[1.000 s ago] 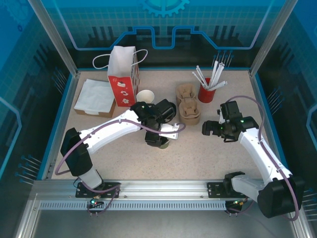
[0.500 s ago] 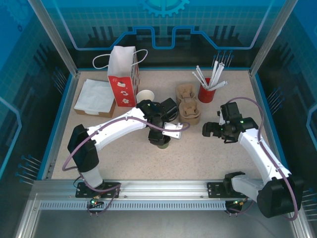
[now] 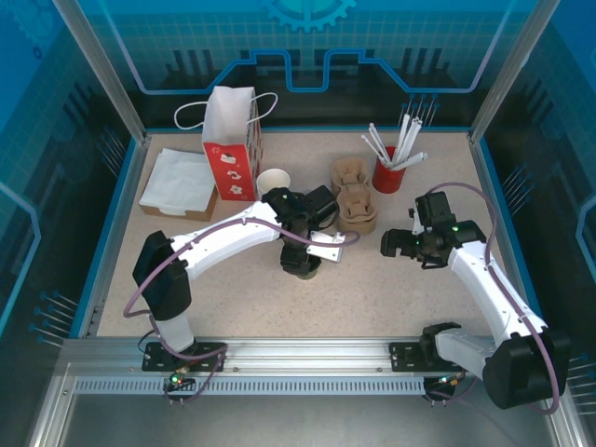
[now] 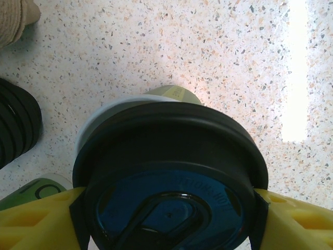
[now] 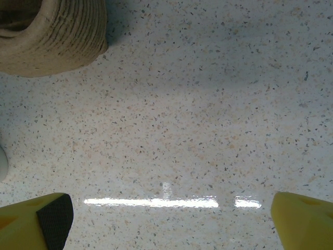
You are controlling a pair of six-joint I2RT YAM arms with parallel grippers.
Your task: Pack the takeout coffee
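The takeout coffee (image 3: pixel 302 271) stood a little toward 6 o'clock from the middle of the speckled table (image 3: pixel 233 289), with the left gripper (image 3: pixel 298 262) closed around it from above. In the left wrist view the round black lid (image 4: pixel 169 172) sat between the two yellow fingers (image 4: pixel 36 219), one pressed at its 8 o'clock side and the other at its 4 o'clock side, so the jaws were clamped on the lid's rim. A sliver of white rim and dark green wall (image 4: pixel 174 92) showed past the lid at 12 o'clock (the cup's base was hidden, so whether it touched the table could not be told). A dark ribbed object (image 4: pixel 18 120) lay at 9 o'clock of the cup in that view; what it was could not be told.

The right gripper (image 3: pixel 390 244) hung over bare table at 3 o'clock of the coffee, well apart from it. In its own wrist view the yellow fingers (image 5: pixel 31 221) stood wide apart with nothing between them, and a tan pulp cup carrier (image 5: pixel 52 36) sat at 11 o'clock.

From the top, the carriers (image 3: pixel 354 197) stood at 1 o'clock of the coffee, with the red cup of white straws (image 3: pixel 387 173) just beyond them. The white-rimmed cup stack (image 3: pixel 274 181) stood at 11 o'clock of the coffee, beside the red-and-white paper bag (image 3: pixel 231 140). A box of white napkins (image 3: pixel 179 183) lay at the table's 10 o'clock corner.
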